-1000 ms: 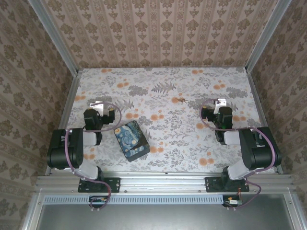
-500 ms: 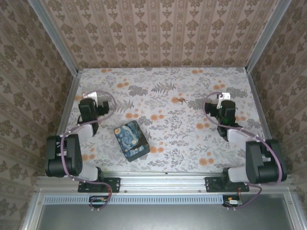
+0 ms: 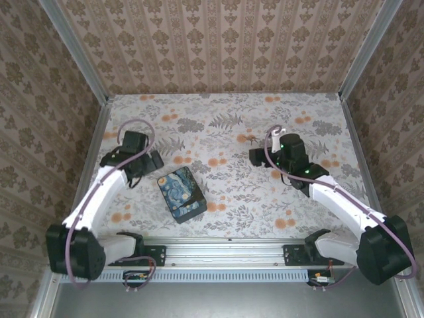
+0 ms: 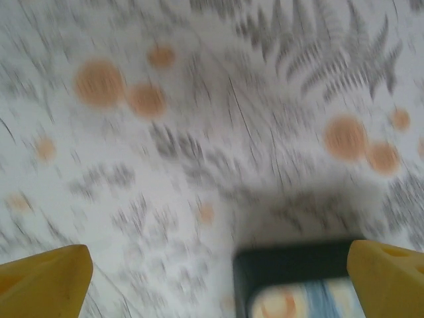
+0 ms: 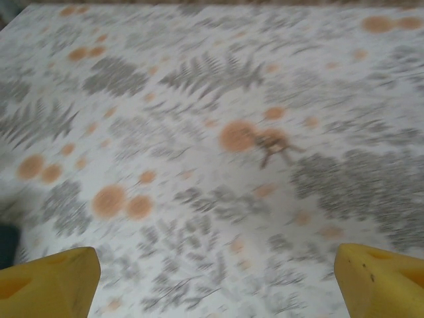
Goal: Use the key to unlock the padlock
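Moved: left gripper has reached out beside padlock; right gripper has gone left and up, short of key.
Jaws: both spread wide, empty.
Padlock: flat on floral table, near front.
Key: mid-table, beyond.
Walls: damask paper, three sides.

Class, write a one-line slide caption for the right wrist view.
Open yellow-fingered right gripper faces a tiny dark metal key on the floral table.

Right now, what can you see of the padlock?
The padlock is a chunky dark-blue rounded-rectangular block, top face printed with a yellow-swirled starry-night painting. It lies flat, turned askew, on the floral table near its front edge, left of centre. No shackle can be made out. Nothing else touches it.
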